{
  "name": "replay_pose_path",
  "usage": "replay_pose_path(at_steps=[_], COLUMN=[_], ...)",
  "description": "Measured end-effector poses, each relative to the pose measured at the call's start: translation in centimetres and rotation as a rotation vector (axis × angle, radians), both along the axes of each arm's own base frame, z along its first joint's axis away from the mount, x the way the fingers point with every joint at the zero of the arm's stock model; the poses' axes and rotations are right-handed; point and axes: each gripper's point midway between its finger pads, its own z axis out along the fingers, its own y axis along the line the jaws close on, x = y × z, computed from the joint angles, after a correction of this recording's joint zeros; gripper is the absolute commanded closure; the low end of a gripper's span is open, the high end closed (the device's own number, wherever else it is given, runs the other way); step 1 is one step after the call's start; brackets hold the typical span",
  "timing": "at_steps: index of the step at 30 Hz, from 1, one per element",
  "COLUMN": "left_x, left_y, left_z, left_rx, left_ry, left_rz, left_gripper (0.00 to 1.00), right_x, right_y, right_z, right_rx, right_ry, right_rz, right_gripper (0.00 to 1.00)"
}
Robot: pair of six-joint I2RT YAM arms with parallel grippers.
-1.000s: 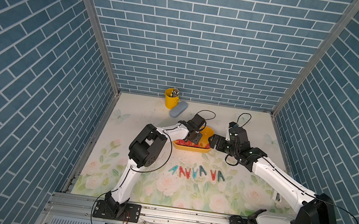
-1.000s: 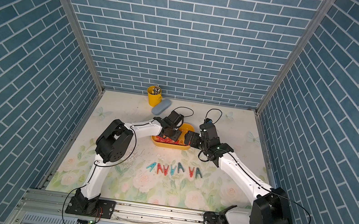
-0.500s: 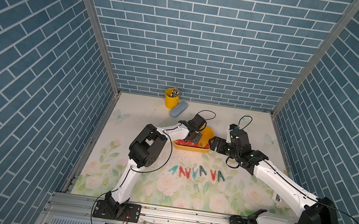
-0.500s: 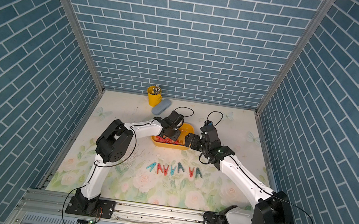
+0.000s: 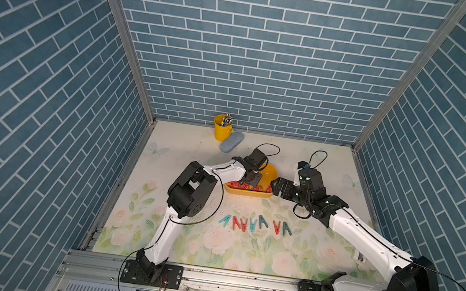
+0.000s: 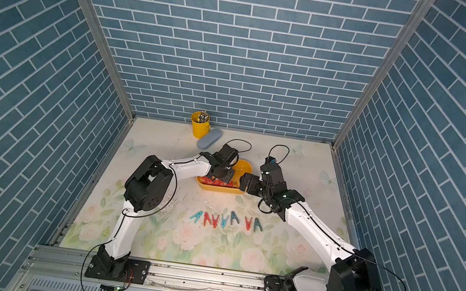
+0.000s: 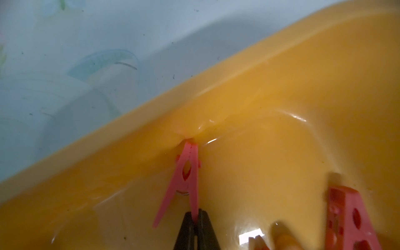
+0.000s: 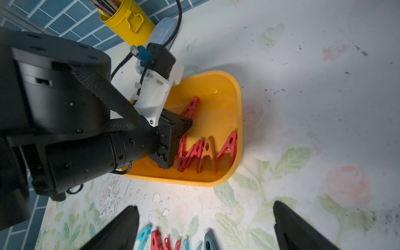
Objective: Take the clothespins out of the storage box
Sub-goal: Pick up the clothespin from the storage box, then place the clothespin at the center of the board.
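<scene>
The storage box [image 5: 250, 192] is a shallow yellow-orange tray at mid-table, seen in both top views [image 6: 219, 189]. Several red clothespins [image 8: 205, 151] and an orange one lie in it. My left gripper [image 7: 196, 215] reaches into the box and is shut on one leg of a red clothespin [image 7: 187, 173], whose nose touches the box's inner wall [image 7: 281, 108]. My right gripper [image 8: 205, 205] hovers open and empty just right of the box [image 5: 276, 188]. Several red and teal clothespins [image 5: 256, 223] lie in a row on the mat in front.
A yellow pen cup [image 5: 222, 127] and a grey-blue oval case [image 5: 230, 146] stand at the back of the table, behind the box. The left arm's wrist and cable [image 8: 155, 71] overhang the box's left half. Brick walls close in three sides.
My left gripper's jaws have closed onto the red clothespin's leg inside the box. The right gripper has edged slightly toward the front, still open.
</scene>
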Motion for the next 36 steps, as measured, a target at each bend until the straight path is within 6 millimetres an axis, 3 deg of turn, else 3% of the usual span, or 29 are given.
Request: replay_pose_path(at_steps=[4, 10, 15, 19, 28, 36], left_x=[-0.8, -2.6, -5.0, -7.6, -13.7, -18.6], left_y=[0.2, 1.2, 3.2, 5.6, 11.8, 15.8], left_z=[1.3, 6.7, 10.6, 12.1, 11.9, 8.1], left_rx=[-0.018, -0.102, -0.171, -0.198, -0.198, -0.195], left_ry=[0.005, -0.039, -0.072, -0.08, -0.067, 0.019], left_rz=[0.016, 0.054, 0.104, 0.153, 0.276, 0.391], left_gripper=[1.0, 1.0, 1.0, 1.0, 0.99, 0.99], right_x=[-0.1, -0.2, 0.0, 0.1, -1.1, -1.7], right_y=[0.2, 0.9, 2.0, 3.5, 8.1, 11.1], right_z=[-0.1, 0.1, 0.6, 0.4, -2.2, -1.7], right_rx=[0.011, 0.042, 0.088, 0.12, 0.133, 0.159], right_ry=[0.0, -0.006, -0.02, -0.02, 0.038, 0.026], right_rz=[0.011, 0.038, 0.078, 0.122, 0.252, 0.324], right_gripper=[0.01, 0.0, 0.01, 0.01, 0.01, 0.01])
